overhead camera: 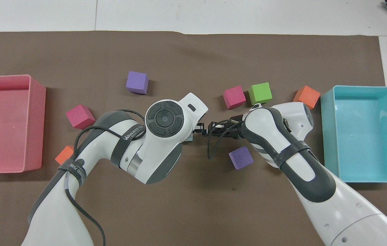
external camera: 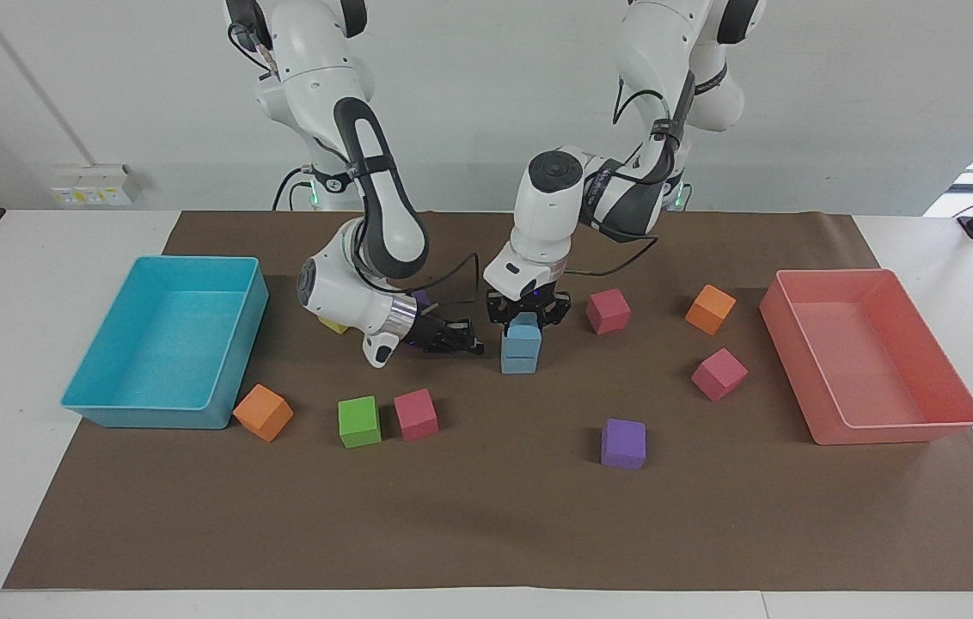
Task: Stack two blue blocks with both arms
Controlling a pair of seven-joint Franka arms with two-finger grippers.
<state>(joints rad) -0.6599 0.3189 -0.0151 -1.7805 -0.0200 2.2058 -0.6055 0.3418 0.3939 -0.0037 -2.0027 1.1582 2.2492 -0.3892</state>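
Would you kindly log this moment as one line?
stage: stacking | left gripper: shut on top blue block, resting on bottom blue block | right gripper: shut, empty, beside stack
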